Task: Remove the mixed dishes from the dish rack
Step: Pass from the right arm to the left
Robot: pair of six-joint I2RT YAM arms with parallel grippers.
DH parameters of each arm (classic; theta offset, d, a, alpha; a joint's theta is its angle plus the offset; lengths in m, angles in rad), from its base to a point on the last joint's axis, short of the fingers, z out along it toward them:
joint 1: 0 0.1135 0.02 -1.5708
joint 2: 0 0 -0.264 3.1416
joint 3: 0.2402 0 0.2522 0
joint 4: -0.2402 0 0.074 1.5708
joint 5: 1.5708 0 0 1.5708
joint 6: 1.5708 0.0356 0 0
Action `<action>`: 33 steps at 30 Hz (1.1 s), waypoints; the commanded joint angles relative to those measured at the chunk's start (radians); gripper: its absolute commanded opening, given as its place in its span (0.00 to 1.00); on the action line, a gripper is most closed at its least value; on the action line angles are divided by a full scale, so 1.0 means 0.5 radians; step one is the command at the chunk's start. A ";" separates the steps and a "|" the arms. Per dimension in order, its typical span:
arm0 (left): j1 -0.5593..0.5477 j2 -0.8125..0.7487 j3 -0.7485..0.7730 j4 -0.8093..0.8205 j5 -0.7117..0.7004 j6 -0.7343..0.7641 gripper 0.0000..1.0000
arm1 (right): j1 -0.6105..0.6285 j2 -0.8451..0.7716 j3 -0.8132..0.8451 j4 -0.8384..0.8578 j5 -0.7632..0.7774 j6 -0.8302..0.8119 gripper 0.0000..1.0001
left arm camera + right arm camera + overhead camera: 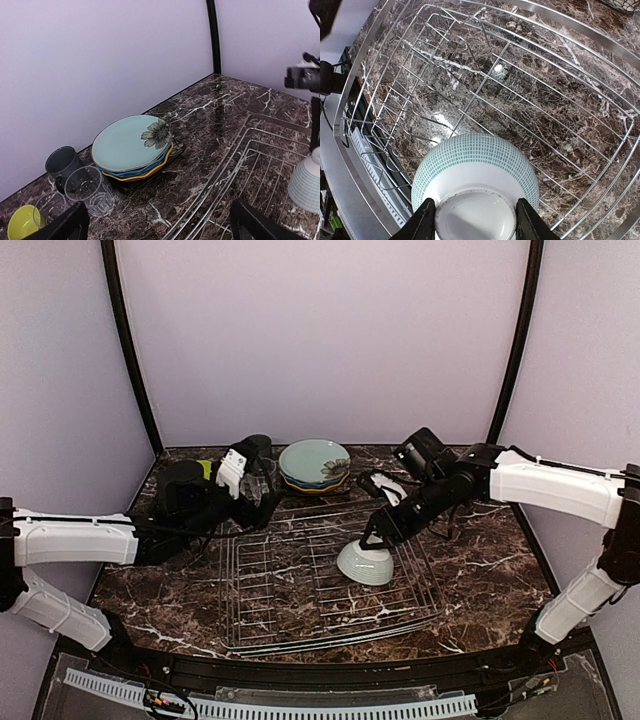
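Note:
My right gripper point(475, 221) is shut on the foot ring of an upturned white bowl with a teal grid pattern point(475, 160), one finger point(422, 222) on each side. The bowl point(365, 563) is over the right part of the silver wire dish rack point(290, 615); whether it touches the wires I cannot tell. Behind the rack sits a stack of plates point(131, 145), pale teal on top. My left gripper point(160, 227) is open and holds nothing, high over the table by the rack's back left corner point(250, 150).
At the back left stand a dark grey mug point(62, 162), two clear glasses point(92, 190) and a lime-green bowl point(20, 222), close to my left gripper. The rest of the rack holds no dishes. Dark marble table, walls behind and at both sides.

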 commanded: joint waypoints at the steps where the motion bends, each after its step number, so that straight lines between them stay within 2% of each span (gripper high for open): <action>1: -0.061 -0.146 -0.206 0.468 0.178 0.511 0.99 | -0.088 -0.094 0.003 0.160 -0.187 -0.007 0.34; 3: -0.100 -0.148 -0.240 0.460 0.307 0.629 0.99 | -0.127 -0.111 0.003 0.178 -0.241 0.007 0.34; 10: -0.318 -0.059 -0.288 0.432 0.356 1.010 0.98 | -0.190 -0.119 0.043 0.194 -0.366 0.023 0.32; 19: -0.411 0.051 -0.163 0.208 0.375 1.214 0.92 | -0.209 -0.078 0.145 0.214 -0.465 0.068 0.32; 27: -0.494 0.215 -0.021 0.173 0.360 1.345 0.86 | -0.207 -0.053 0.171 0.276 -0.551 0.133 0.31; 33: -0.576 0.355 0.069 0.277 0.268 1.431 0.81 | -0.209 -0.019 0.153 0.378 -0.629 0.199 0.30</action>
